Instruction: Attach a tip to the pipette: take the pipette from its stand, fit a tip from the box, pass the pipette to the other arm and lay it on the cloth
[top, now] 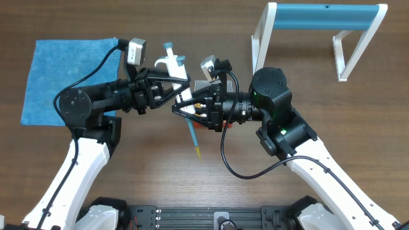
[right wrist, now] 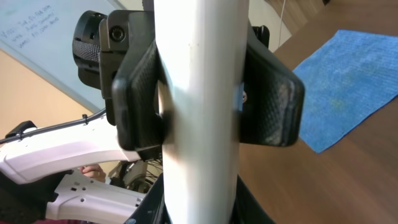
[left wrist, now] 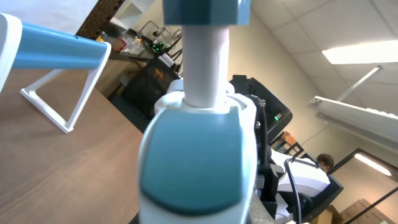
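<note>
White plastic pipette, blue cap, yellow tip fitted.

Location: held above the wooden table in the middle of the work area, where the two arms meet. It is well apart from the blue cloth on the left and from the white-and-blue stand at the far right.

Left gripper: closed on the pipette's thick white body. The right wrist view shows its black pads on either side.

Right gripper: at the same body, just beside the left one's hold on the tip side. Whether it clamps or has let go cannot be told.

Step in hand (judged): the hand-over from right arm to left, with the tip already on.

Handling notes (judged):
- The left hold should be proven firm before the right arm draws away.
- The right arm should open wide and draw straight back to its own side, not slide along the thin shaft or brush the tip.
- The left arm should keep to the thick body and carry the tip clear of the table on the way to the cloth.

Orientation: the long axis runs nearly straight up and down the top view. The cap end points to the far side of the table. The tip end points toward the arm bases and leans a little to the right. How far it tilts off level cannot be read.
</note>
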Controlling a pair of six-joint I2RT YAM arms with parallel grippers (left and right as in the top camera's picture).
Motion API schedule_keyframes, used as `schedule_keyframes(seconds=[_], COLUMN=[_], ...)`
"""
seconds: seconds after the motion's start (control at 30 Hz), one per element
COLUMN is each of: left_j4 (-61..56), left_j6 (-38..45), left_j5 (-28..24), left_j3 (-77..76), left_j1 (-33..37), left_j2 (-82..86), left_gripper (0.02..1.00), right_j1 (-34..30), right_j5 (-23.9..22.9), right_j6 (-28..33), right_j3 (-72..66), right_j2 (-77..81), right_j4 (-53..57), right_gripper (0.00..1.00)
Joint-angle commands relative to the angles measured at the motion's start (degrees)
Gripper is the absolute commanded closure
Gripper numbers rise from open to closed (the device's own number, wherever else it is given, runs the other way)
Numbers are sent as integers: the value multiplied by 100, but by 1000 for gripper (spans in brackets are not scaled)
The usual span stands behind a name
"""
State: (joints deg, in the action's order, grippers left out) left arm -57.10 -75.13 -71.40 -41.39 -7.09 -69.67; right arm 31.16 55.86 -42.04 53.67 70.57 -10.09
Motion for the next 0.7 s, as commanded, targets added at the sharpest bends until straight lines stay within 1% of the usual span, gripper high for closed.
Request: schedule_keyframes(seconds=[0.03, 0.07, 0.13, 0.2, 0.27, 0.3, 0.37, 0.4, 0.43, 0.53, 0.63, 0.7], left_j4=[-22, 103, 699, 2282, 3244, 4002, 4684, 4920, 4962, 4970, 5394, 5936], left_j6=[317, 350, 876, 1812, 2374, 2798, 3189, 3309, 3348, 3346, 3383, 3742], left_j5=[584, 658, 640, 671, 654, 649, 651, 627, 463, 166, 127, 177], left_j3=[-118, -118, -118, -118, -118, -118, -118, -118, -118, -186, -393, -603], left_j1=[-2, 15, 146, 490, 758, 1012, 1386, 1661, 1969, 2623, 3305, 3534], left_j2=[-9, -11, -22, -26, -26, -26, -26, -26, -24, -24, -24, -24], left_gripper=[991, 991, 991, 991, 991, 991, 989, 991, 991, 991, 991, 993], right_j1=[55, 52, -17, -348, -660, -901, -1309, -1574, -1836, -2376, -2883, -3018], right_j5=[188, 192, 330, 914, 1287, 1475, 1810, 2044, 2203, 2446, 2496, 2496], right_j6=[-186, -186, -140, -127, -127, -131, -214, -278, -350, -389, -382, -378], right_j3=[96, 96, 96, 96, 96, 96, 96, 96, 96, 96, 96, 96], right_j2=[-66, -66, -66, -72, -92, -105, -116, -116, -116, -116, -114, -114], right_j4=[20, 20, 15, 11, 11, 2, -140, -280, -372, -420, -420, -420], right_gripper=[191, 189, 180, 176, 176, 174, 172, 172, 169, 167, 167, 167])
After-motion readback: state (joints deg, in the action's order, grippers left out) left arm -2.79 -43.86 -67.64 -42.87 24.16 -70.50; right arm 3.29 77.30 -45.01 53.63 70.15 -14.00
